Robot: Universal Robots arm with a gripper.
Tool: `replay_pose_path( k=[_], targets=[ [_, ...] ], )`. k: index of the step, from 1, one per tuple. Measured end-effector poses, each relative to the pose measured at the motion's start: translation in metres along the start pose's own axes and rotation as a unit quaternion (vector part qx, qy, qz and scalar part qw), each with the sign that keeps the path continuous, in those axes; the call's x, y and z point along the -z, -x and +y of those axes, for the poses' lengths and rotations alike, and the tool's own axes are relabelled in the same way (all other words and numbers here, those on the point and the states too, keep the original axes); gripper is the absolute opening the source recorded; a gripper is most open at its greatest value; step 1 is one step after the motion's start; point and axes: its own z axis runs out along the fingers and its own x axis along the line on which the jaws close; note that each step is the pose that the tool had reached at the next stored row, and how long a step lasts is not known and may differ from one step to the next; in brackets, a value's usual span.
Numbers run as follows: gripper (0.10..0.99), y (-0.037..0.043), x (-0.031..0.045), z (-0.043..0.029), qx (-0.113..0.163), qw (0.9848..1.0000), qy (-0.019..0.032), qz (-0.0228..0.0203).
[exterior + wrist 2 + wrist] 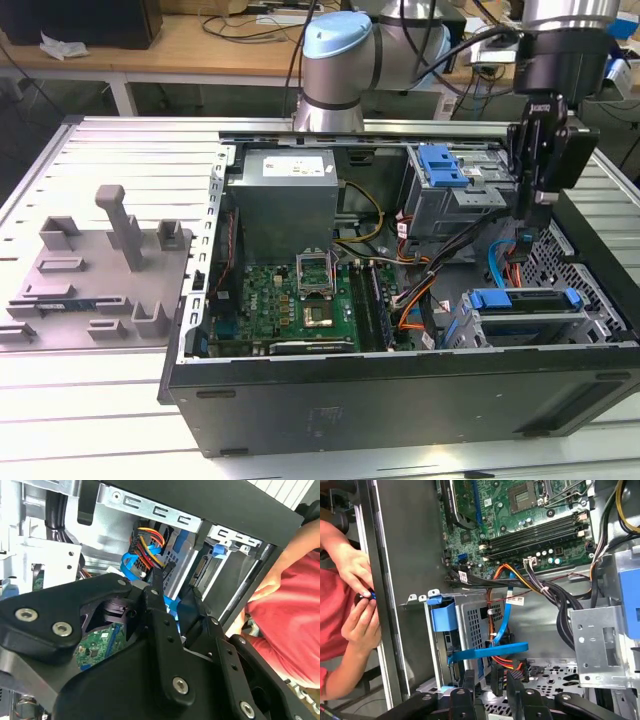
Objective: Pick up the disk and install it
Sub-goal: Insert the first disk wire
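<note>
The disk, silver with a bright blue bracket along its upper edge, sits in the drive cage at the case's front corner, on the exterior view's right. My gripper hangs just above and behind it, beside blue and orange cables. In the first wrist view the blue bracket crosses the cage just ahead of my gripper. The second wrist view shows my gripper with a gap between its black fingers. It is open and holds nothing.
The open computer case holds a motherboard, a power supply and a second blue-latched bay. A grey fixture tray lies to the exterior view's left. A person's hands work at the case edge.
</note>
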Motion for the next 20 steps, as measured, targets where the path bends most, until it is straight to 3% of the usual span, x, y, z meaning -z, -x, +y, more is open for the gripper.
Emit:
replay_pose_path(
  k=[2,5,11,13,14,20],
  targets=[
    [0.388,0.0045,-0.0020,0.0007,0.002,0.9999,-0.0020,0.0102],
    [0.388,0.0093,-0.0051,-0.0008,0.008,0.9998,-0.0025,0.0183],
    [0.388,0.0137,-0.0095,-0.0002,0.008,0.9996,-0.0032,0.0263],
    [0.369,0.0168,-0.0078,0.0003,0.008,0.9996,-0.0033,0.0272],
    [0.298,0.0176,-0.0073,0.0005,0.008,0.9996,-0.0033,0.0273],
    [0.298,0.0200,-0.0074,-0.0014,0.008,0.9996,-0.0033,0.0276]
  ],
)
